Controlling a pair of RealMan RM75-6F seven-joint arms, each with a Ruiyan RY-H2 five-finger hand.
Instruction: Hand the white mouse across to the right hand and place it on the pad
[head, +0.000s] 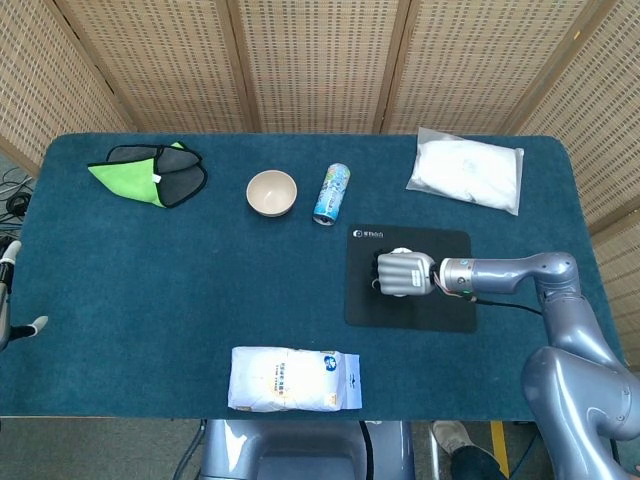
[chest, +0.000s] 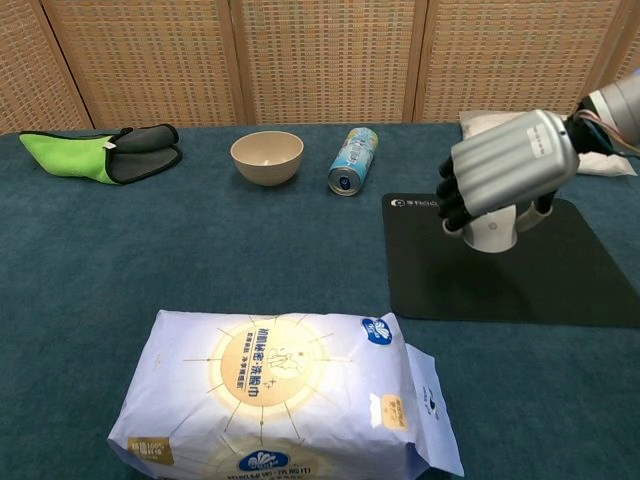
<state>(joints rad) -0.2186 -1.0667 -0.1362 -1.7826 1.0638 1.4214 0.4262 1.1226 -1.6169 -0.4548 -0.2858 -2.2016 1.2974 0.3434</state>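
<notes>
My right hand (head: 403, 273) is over the middle of the black mouse pad (head: 445, 312), palm down, and grips the white mouse (head: 400, 252). In the chest view the hand (chest: 505, 172) covers the top of the mouse (chest: 492, 233), whose lower end hangs a little above the pad's surface (chest: 560, 285). Only a sliver of my left hand (head: 8, 325) shows at the far left edge of the head view, with nothing seen in it.
A tissue pack (head: 294, 379) lies near the front edge. Behind the pad lie a blue can (head: 331, 194) on its side and a beige bowl (head: 272, 192). A green and grey cloth (head: 150, 172) sits back left, a white bag (head: 466, 170) back right.
</notes>
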